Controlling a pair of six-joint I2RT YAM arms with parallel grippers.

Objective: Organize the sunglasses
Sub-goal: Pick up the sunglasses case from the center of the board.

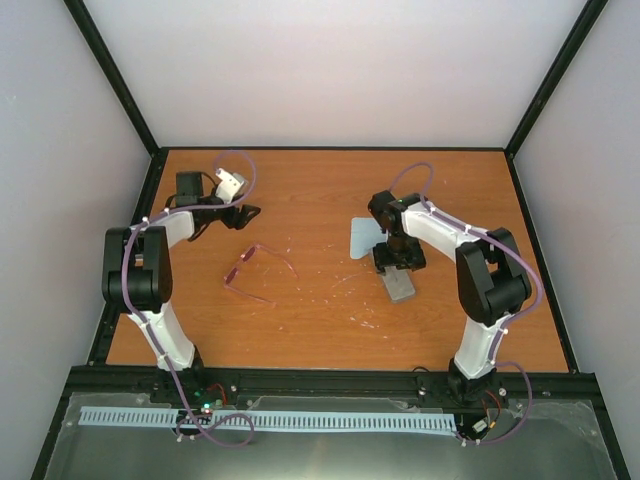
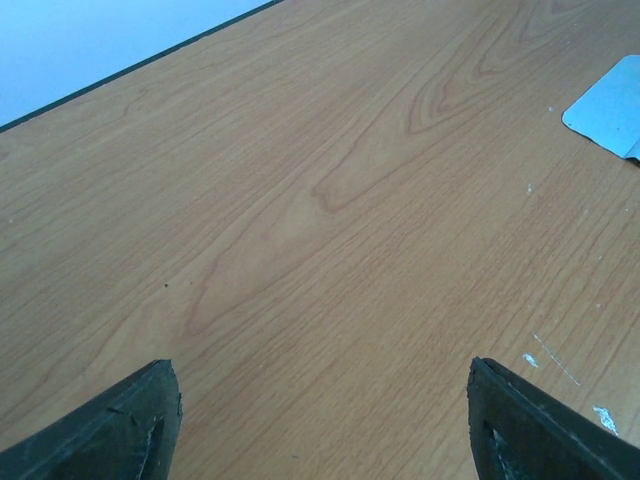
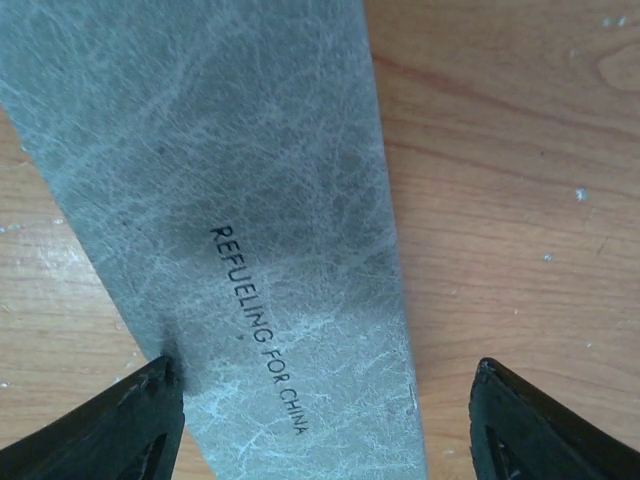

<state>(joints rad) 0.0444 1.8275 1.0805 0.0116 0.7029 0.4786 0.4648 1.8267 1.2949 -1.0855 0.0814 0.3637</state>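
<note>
**Right jaws:** spread wide, holding nothing. They hang directly over the grey case [image 3: 240, 200]; one fingertip [image 3: 140, 410] sits at the case's edge, the other stands off it over bare wood.
**Grey case:** closed, flat on the surface [image 1: 320, 190], printed "REFUELING FOR CHINA".
**Left jaws:** spread wide, empty, with only wood grain between the fingertips.
**Cloth** [image 1: 362, 238]: light blue-grey, flat, just beyond the case; one corner shows in the left wrist view.
**Sunglasses** [image 1: 240, 268]: pink-red frame, temple arms unfolded, lying on the surface between the two arms. They are nearer the left arm, apart from both pairs of jaws and well apart from the case.
</note>
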